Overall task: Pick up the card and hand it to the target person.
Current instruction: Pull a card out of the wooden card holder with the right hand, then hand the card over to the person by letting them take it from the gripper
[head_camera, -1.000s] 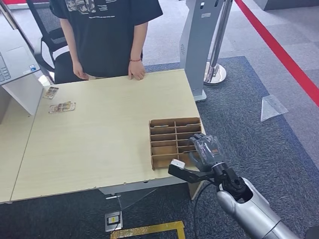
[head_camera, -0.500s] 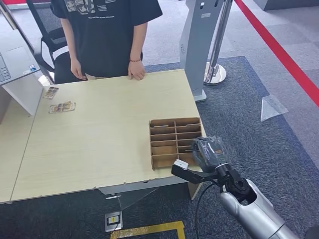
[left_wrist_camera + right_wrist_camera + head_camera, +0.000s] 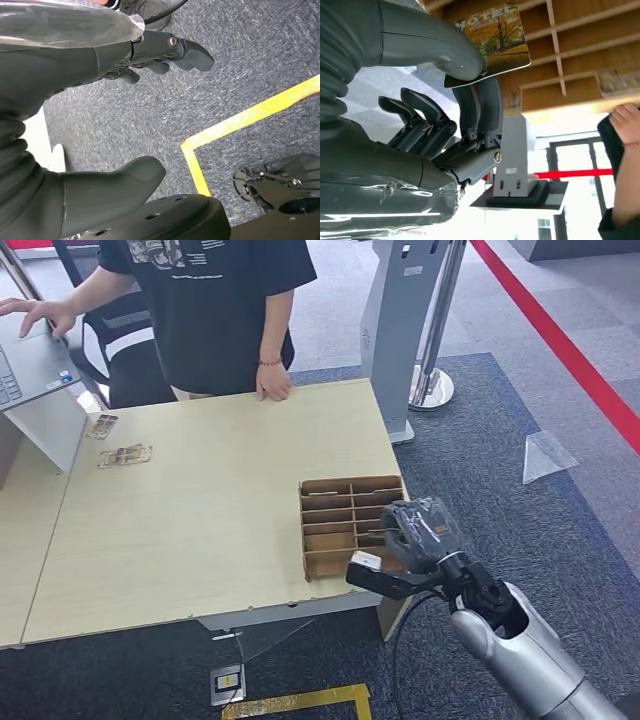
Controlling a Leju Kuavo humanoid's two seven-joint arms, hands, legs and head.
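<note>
My right hand (image 3: 413,537) hovers at the table's near right corner, over the front of a brown cardboard divider box (image 3: 351,483). It pinches a card (image 3: 497,40) with an autumn tree picture between thumb and fingers; the card's pale edge (image 3: 364,562) sticks out to the left. The box's slots (image 3: 584,60) are close behind the card. A person in a black shirt (image 3: 211,310) stands at the table's far edge, one hand (image 3: 273,382) on the tabletop, the other (image 3: 34,312) on a laptop. My left hand (image 3: 56,100) hangs over the carpet, fingers apart, holding nothing.
A laptop (image 3: 30,365) sits on a white stand at the far left, with two loose cards (image 3: 124,455) beside it on the wooden table (image 3: 211,520). A grey kiosk stand (image 3: 400,330) rises past the table's right end. Yellow floor tape (image 3: 302,702) lies below.
My right hand has shifted slightly up and right with the card still pinched. The person has lifted one hand off the table's far edge and put it on the laptop.
</note>
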